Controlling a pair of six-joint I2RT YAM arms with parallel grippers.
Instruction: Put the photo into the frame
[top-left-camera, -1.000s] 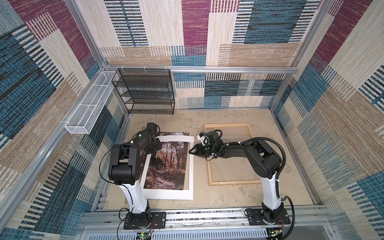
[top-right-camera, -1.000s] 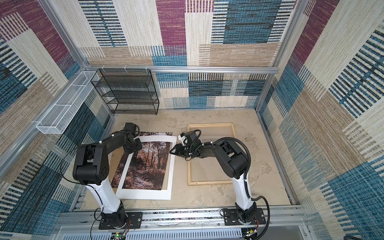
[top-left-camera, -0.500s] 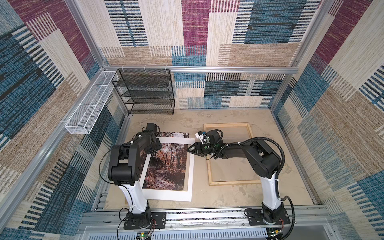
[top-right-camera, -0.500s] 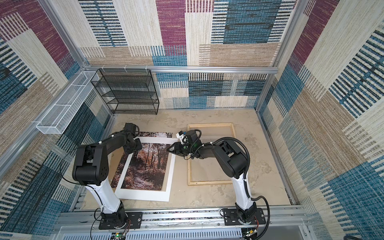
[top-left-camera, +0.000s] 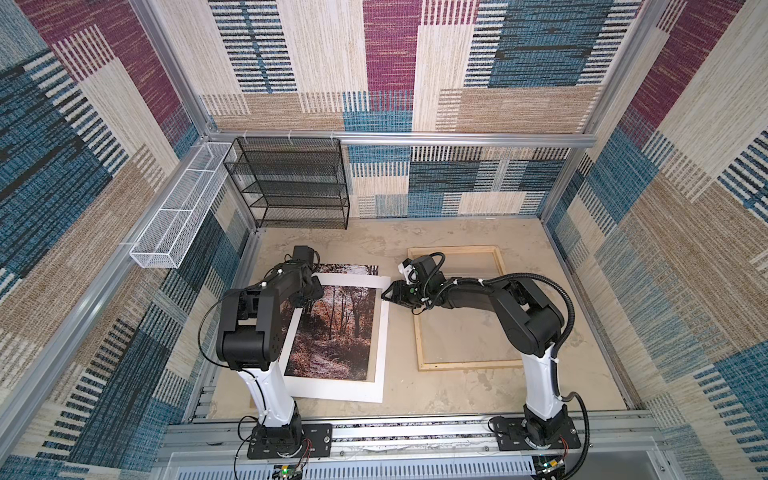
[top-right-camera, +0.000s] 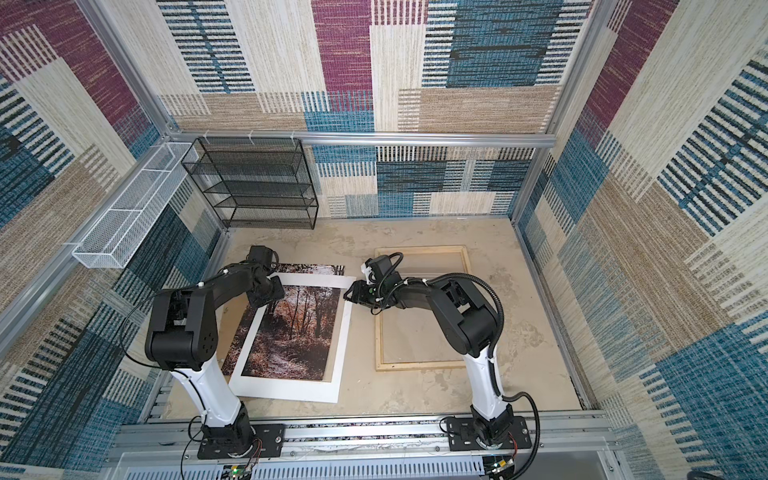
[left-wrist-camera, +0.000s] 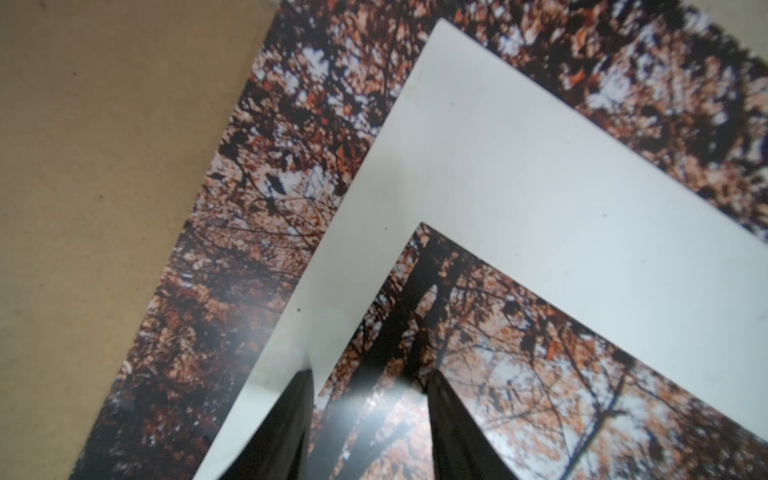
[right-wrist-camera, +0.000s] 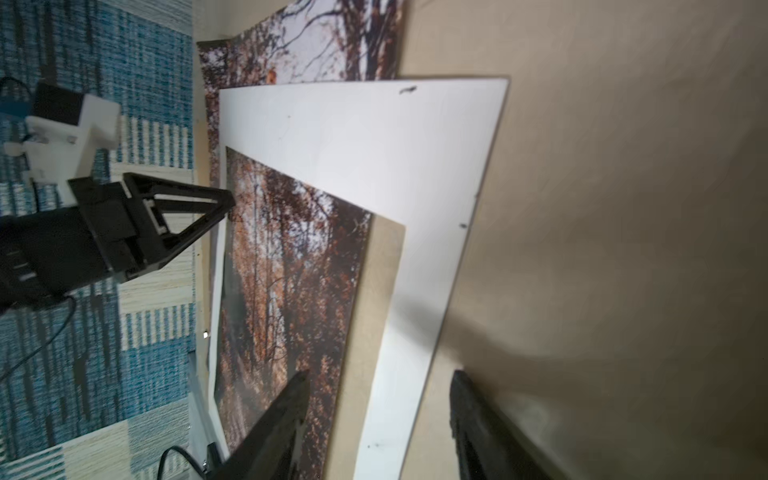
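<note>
The photo (top-left-camera: 332, 328) lies flat, left of the empty frame (top-left-camera: 469, 365) and partly under a white mat (top-left-camera: 336, 388). The left gripper (left-wrist-camera: 369, 374) and right gripper (right-wrist-camera: 380, 374) both have their fingers spread over the mat's borders, gripping nothing. I fear that closing fingers would catch the mat and drag or crease the print.

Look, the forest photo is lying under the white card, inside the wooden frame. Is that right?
Not quite. The photo does lie under the white card, but it is not inside the wooden frame. It lies beside the frame, on its left, and nothing has been put in the frame yet. Both top views show this.
</note>
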